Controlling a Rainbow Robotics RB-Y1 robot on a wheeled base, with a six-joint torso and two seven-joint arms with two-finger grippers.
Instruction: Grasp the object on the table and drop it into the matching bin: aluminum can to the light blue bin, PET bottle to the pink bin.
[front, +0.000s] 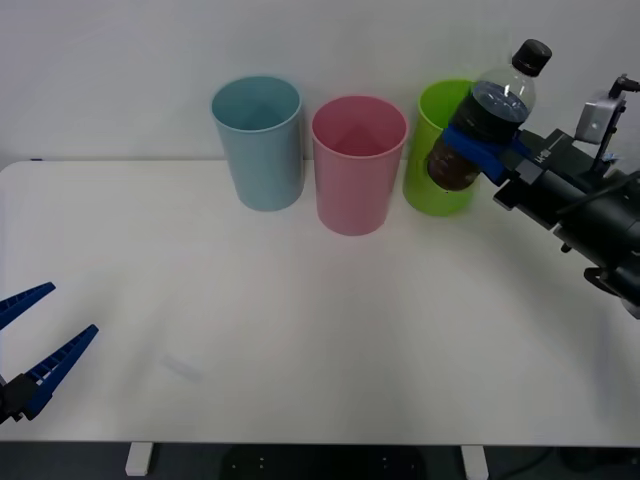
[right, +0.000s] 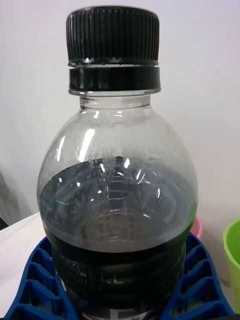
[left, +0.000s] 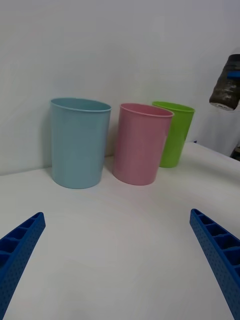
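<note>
My right gripper was clamped on the PET bottle, its blue ribbed fingers pressed against either side of the lower body over the dark label. The bottle was held up in the air, clear of the table, and leaned a little, its black cap tipped toward the robot's right. From the front camera it sat in front of the lime green bin, covering part of that bin's rim and right side; I could not tell how high above the rim it hung. The pink bin stood just to the left of the green one, and the light blue bin to the left of that, the three in a tight row along the far edge of the table near the wall. In front of the row the white tabletop lay open across its whole width. My left gripper was held up in the air at the near left corner, fingers spread wide and holding nothing, well apart from the bins.
</note>
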